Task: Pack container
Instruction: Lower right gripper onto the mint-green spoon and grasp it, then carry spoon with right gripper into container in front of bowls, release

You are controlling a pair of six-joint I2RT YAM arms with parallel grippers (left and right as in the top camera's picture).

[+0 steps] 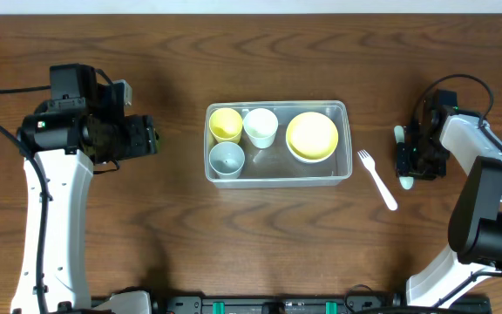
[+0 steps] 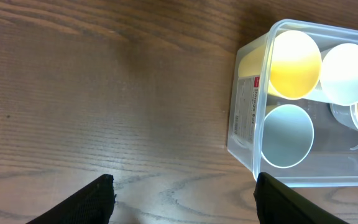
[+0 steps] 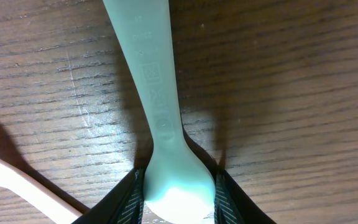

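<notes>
**Mia:** So, can you read any words?

**Ben:** Not really. The container [image 1: 273, 166] has a white label [image 2: 246, 102] on its short end. It has a little red mark at the top and tiny print, and the print is too small to read. The spoon [image 3: 160, 93] has small raised marks on its handle, and I can't read those either.

**Mia:** Where is the container?

**Ben:** In the middle of the counter [image 1: 164, 52], between the two arms. It is clear, so you can see right in.

**Mia:** How many things are inside?

**Ben:** Three cups, all with the open side up. One yellow cup [image 1: 226, 125], one white cup [image 1: 261, 127] just beside it, and one pale blue cup [image 1: 227, 159] in front of the yellow one. One yellow bowl [image 1: 312, 135] fills the other end. A bit of white shows under its rim, but I can't tell what that is.

**Mia:** And outside?

**Ben:** One white fork [image 1: 377, 178] lies on the counter near the bowl end. The one mint green spoon lies a bit past it.

**Mia:** What are the hands doing?

**Ben:** The left hand [image 2: 185, 202] is wide open with nothing in it, near the label end. The right hand [image 3: 180, 199] is down at the spoon. Its dark fingers [image 3: 224, 199] press on both sides of the wide end.
</notes>
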